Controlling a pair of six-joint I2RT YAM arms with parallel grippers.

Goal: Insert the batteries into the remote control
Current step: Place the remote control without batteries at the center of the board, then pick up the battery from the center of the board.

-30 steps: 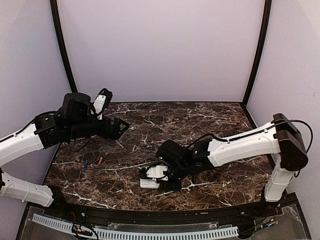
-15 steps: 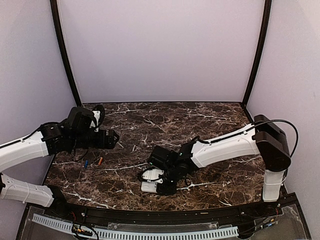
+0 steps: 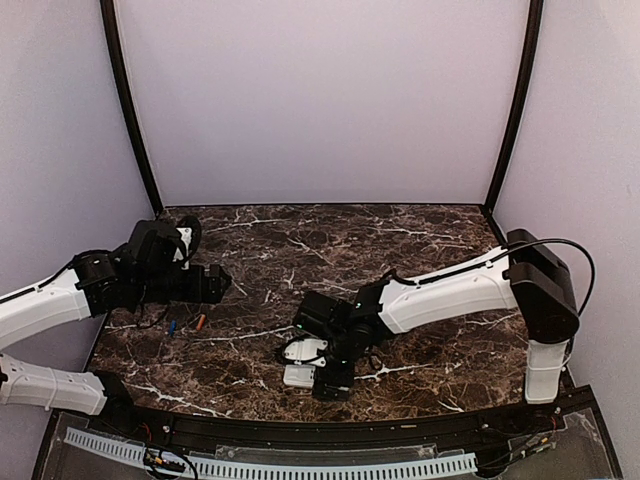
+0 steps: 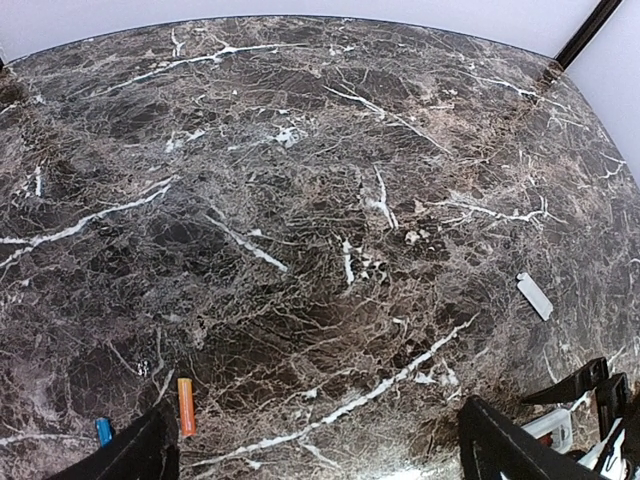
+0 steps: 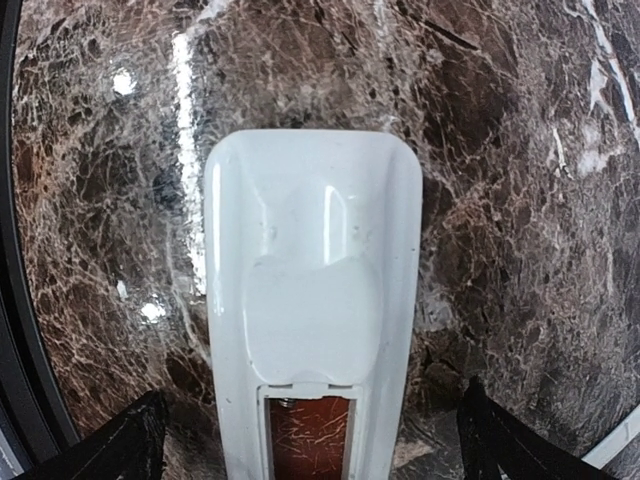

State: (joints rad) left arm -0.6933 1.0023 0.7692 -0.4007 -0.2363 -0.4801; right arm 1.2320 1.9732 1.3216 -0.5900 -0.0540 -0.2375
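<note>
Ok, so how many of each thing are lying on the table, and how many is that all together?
Batteries: 2 (blue battery, orange battery)
Remote control: 1
Small white cover piece: 1
Total: 4

No legible text, label, brand, number or sign appears in any view. The remote control shows only its white back with the open battery compartment. Any print on the blue battery and the orange-red battery, which lie on the bench, is too small to read.
</note>
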